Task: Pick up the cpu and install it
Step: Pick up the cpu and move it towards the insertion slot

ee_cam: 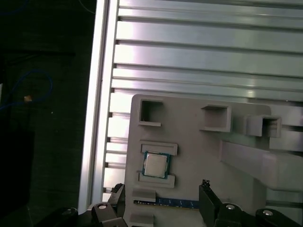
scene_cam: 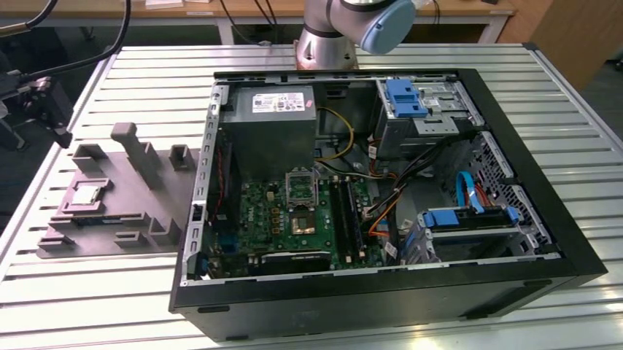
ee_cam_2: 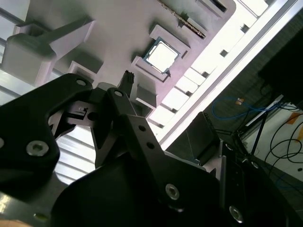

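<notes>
Near the table (scene_cam: 98, 292) edge at the exterior view's left, a grey fixture (scene_cam: 131, 186) is shown. The cpu (scene_cam: 87, 194) is laid flat in a shallow recess close to the fixture's outer edge, the one running along the table edge. Its metal top is turned upward, and it is bracketed on two opposite sides by low raised lips. Well apart from it, toward the table's middle, the open case (scene_cam: 389, 306) is seen. The socket (scene_cam: 296, 221) on the board inside appears unfilled, so the cpu is judged not yet picked up.

In the first wrist view the gripper (ee_cam: 162, 190) is seen with its fingers (ee_cam: 205, 195) spread wide and nothing held between them. The cpu (ee_cam: 154, 165) is not touched. It lies below the gripper and just off the line joining the fingertips, on the side away from a blue-green strip (ee_cam: 165, 203) seated in the fixture. Along that line it falls between the two fingers, somewhat nearer one than the other. Being square, the cpu offers no long axis; its sides are set parallel to the fixture's edges, and the finger line runs roughly parallel to one pair of them. In the second wrist view the cpu (ee_cam_2: 162, 53) is seen ahead of the fingertips, apart from them.
</notes>
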